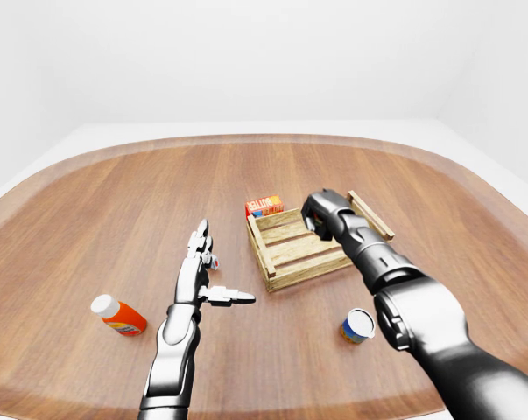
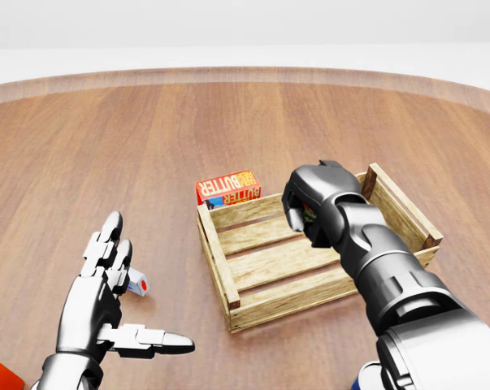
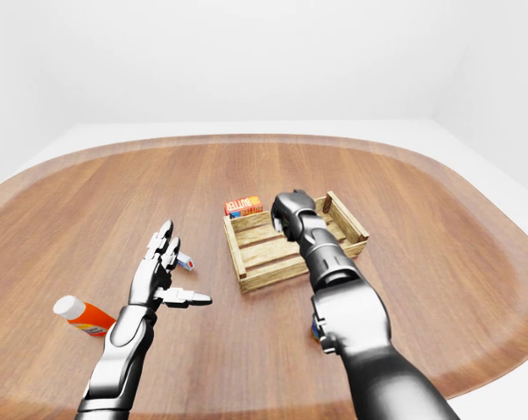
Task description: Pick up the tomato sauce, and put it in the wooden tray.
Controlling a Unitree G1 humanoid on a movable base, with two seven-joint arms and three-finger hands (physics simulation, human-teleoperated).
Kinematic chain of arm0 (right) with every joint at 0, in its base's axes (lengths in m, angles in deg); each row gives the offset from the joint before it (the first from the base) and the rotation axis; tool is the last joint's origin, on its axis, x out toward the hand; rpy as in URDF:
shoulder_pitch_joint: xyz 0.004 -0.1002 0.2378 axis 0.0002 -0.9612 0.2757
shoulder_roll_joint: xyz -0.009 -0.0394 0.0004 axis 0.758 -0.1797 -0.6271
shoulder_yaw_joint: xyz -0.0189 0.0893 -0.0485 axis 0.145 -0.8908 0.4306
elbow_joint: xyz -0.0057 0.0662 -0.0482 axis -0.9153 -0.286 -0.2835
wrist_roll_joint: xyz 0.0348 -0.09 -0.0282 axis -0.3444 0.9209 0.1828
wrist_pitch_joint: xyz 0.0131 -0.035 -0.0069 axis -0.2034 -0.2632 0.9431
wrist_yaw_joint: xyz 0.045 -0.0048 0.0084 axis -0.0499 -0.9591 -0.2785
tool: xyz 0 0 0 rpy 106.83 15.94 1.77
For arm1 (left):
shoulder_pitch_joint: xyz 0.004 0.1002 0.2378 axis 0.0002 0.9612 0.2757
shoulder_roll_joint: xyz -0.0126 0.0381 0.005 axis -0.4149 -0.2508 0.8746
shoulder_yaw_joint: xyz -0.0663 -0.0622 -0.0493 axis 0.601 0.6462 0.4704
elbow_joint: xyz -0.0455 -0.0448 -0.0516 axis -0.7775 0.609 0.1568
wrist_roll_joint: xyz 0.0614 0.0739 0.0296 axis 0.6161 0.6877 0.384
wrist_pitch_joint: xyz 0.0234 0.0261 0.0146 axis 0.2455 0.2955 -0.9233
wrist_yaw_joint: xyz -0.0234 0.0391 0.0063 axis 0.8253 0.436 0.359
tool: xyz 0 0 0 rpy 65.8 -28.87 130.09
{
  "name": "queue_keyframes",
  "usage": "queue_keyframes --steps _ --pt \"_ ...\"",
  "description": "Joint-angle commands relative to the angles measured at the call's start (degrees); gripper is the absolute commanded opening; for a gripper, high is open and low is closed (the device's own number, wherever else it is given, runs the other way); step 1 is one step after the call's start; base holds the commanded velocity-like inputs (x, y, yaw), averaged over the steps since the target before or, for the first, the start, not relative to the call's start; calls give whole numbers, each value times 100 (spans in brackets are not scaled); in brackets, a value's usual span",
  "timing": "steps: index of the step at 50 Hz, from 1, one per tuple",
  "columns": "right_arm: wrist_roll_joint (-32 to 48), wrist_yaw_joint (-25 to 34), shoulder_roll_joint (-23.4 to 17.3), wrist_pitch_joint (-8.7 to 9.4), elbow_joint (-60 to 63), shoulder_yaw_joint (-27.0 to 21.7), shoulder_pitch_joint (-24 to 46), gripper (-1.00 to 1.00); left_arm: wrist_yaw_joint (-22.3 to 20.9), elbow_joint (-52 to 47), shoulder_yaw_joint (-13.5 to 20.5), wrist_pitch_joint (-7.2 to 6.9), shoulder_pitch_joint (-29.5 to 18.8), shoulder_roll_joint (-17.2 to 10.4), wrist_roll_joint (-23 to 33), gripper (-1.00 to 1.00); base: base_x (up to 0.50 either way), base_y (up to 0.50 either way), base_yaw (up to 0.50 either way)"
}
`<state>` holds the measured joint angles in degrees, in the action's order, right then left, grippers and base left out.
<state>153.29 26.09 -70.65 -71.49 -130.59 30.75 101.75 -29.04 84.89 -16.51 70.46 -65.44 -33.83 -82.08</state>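
Head view: the right hand (image 2: pixel 308 207) is clenched over the wooden tray (image 2: pixel 220 253), its metal fingers curled round a small item of which only red and green slivers show between them. This appears to be the tomato sauce (image 2: pixel 310 215), held above the tray's slatted floor near its far wall; no label can be read. The tray is a pale slatted crate of rough planks with darker corner posts, standing on a smooth, wood-grained desk (image 2: pixel 147 130). Touching or just beside the tray's far left corner lies a red box (image 2: pixel 227 187) printed "BUTTER", the letters the right way up. The left hand (image 2: pixel 106 305) hovers flat and spread, fingers straight, thumb out to the side, gripping nothing. Just to the right of its fingers lies a small white piece with a red spot (image 2: pixel 138 284).

Left-eye view: the desk is rectangular with a lighter raised rim. Toward its near left edge lies an orange bottle with a white cap (image 1: pixel 119 316), tipped on its side, its label too small to read. Near the right forearm, toward the near edge, stands a small blue and yellow can (image 1: pixel 357 325) with a pale top.

Right-eye view: the can is almost hidden behind the right arm; the tray's near wall is a single low board.
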Motion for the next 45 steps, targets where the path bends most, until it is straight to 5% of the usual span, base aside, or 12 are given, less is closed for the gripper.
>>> queue_keyframes --steps 1,33,45 --pt "277 -133 25 0 -60 -118 41 -100 -3 -10 6 -11 -1 -2 -13 100 0 0 0" --pt "304 -482 64 5 -79 -182 -163 -100 -6 -17 7 -12 3 -3 -10 100 0 0 0" --pt "597 -167 -2 0 -86 -75 -120 -100 -6 -18 -1 -11 7 0 -7 100 0 0 0"
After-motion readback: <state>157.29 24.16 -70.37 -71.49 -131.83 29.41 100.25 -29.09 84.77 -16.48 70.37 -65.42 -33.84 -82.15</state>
